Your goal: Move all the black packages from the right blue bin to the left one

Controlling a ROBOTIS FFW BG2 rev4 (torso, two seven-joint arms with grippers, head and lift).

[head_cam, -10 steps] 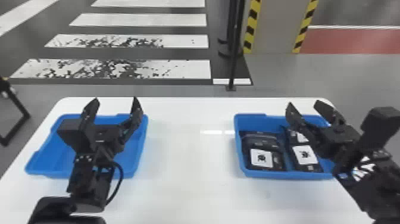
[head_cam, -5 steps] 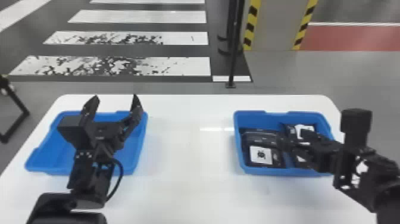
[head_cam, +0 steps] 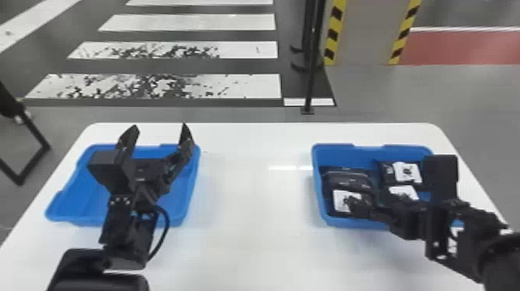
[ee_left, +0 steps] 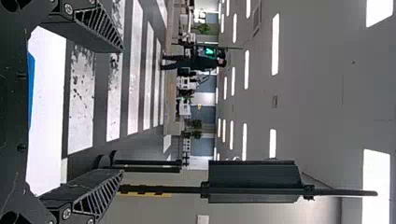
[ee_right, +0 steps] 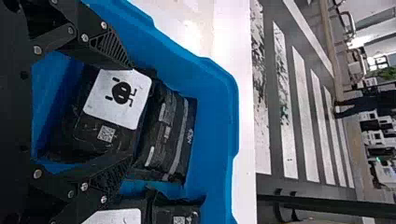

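Closer now to the black plastic package with a white label [ee_right: 112,112], in the blue plastic right bin [head_cam: 340,155], is the black right gripper [ee_right: 131,111], fingers wide astride it; the black left gripper [head_cam: 159,127], also wide, hangs farther off.

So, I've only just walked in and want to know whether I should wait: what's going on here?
The robot is at work moving black packages between two bins. Its right gripper is down in the right blue bin, at a black package with a white label; whether it has hold of it, I can't tell. More black packages lie there too. The left gripper is raised and open by the left blue bin. The job isn't finished.
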